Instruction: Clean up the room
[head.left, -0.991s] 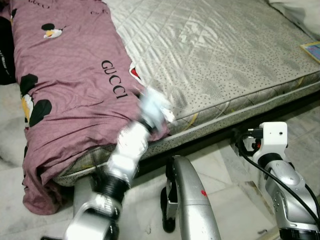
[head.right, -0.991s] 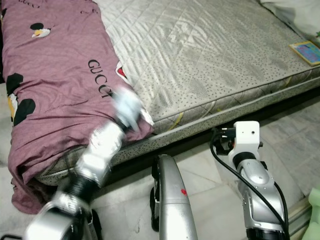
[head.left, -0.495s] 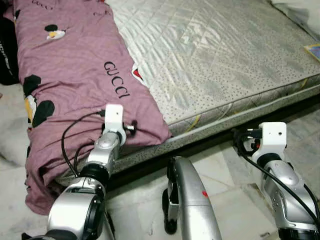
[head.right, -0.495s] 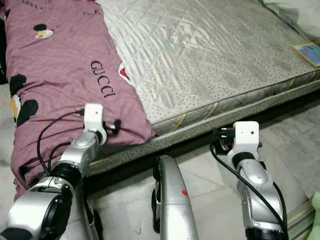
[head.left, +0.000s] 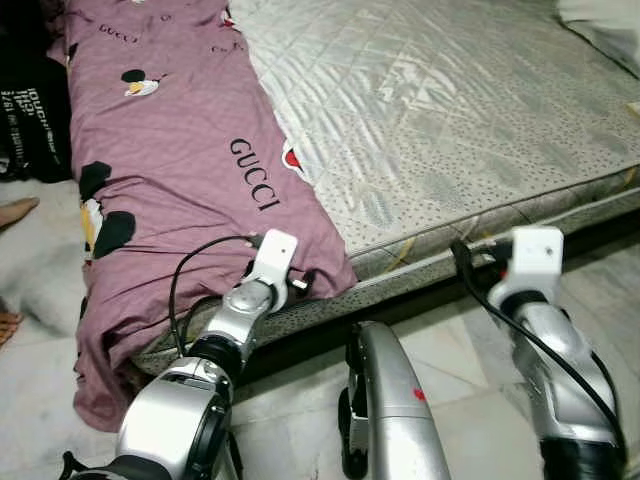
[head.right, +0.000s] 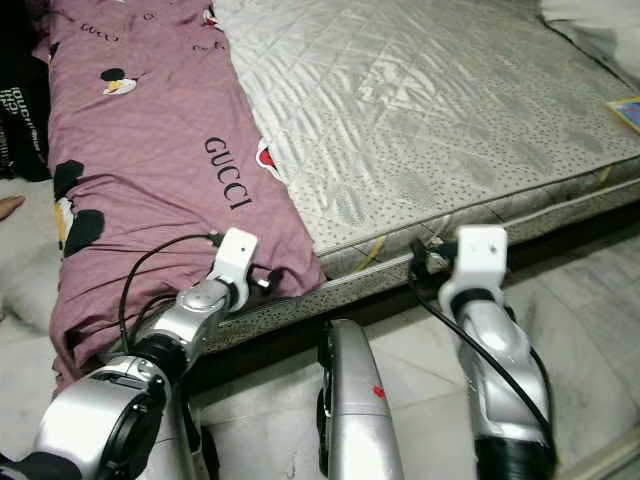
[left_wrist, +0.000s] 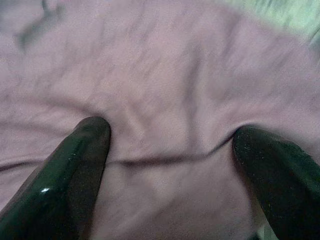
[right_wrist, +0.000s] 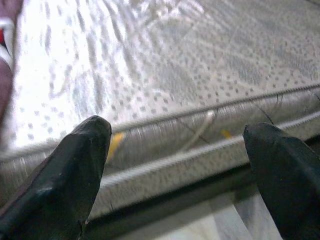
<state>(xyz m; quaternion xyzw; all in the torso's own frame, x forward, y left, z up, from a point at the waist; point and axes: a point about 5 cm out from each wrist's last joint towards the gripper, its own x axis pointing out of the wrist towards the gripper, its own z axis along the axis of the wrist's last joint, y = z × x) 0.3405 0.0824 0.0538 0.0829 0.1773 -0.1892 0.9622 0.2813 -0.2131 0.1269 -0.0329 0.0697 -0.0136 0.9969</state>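
We found the mauve bedsheet (head.left: 170, 170), printed with black lettering and cartoon figures, spread along the left part of the quilted grey mattress (head.left: 450, 110) and hanging over its near corner toward the pale marble floor (head.left: 300, 420). The left gripper (left_wrist: 170, 150) was down on that sheet at the mattress's near edge, its two black fingers (left_wrist: 80, 160) set wide apart with their tips pressed into the fabric; a creased fold ran between them, yet nothing was pinched. The left arm's white wrist block (head.left: 273, 256) sat right at the sheet's lower corner. The right gripper (right_wrist: 175, 150) hung just in front of the mattress's side, fingers spread wide and holding nothing, its wrist view looking along the grey edge with its piping. A dark bundle of cloth (head.left: 30, 110) lay at the far left beside the bed, and the toes of a person's foot (head.left: 15, 212) showed at the left border.
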